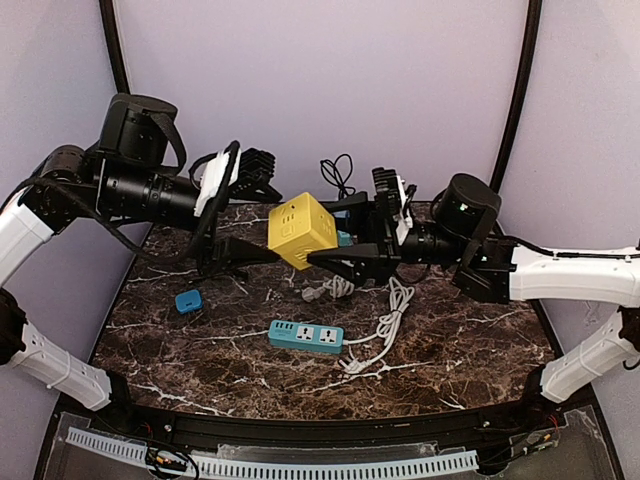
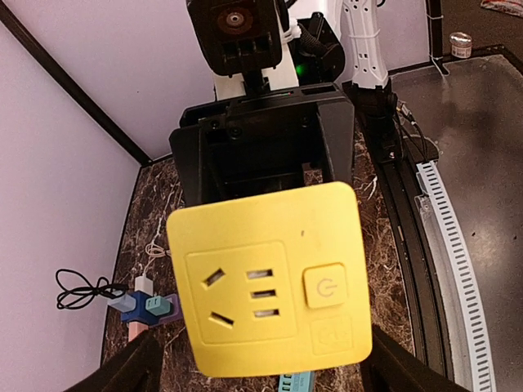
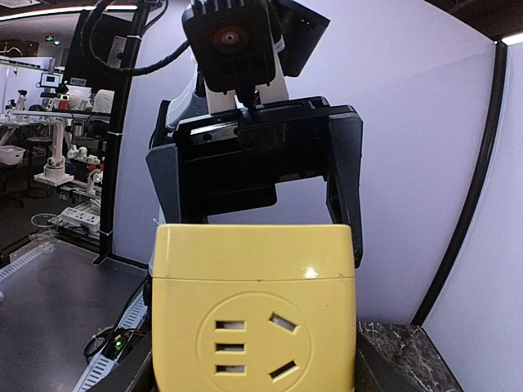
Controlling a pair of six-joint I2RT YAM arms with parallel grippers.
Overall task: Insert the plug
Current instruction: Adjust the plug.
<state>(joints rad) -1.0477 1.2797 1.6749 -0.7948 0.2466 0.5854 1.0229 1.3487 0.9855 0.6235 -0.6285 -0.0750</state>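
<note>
Right gripper (image 2: pixel 265 175): jaws half apart, clamped on yellow socket cube (image 1: pixel 302 232), held in the air.
Left gripper (image 3: pixel 255 214): jaws wide, flanking the same cube from the opposite side; contact cannot be told.
White plug cable (image 1: pixel 392 312): on the table below the right gripper.

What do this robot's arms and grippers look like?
Both arms mix white shells with black cylindrical joints. The left arm trails a looping black cable; a thinner black one runs along the right arm. The left gripper and right gripper are black and boxy, two flat fingers each, with a camera above.
</note>
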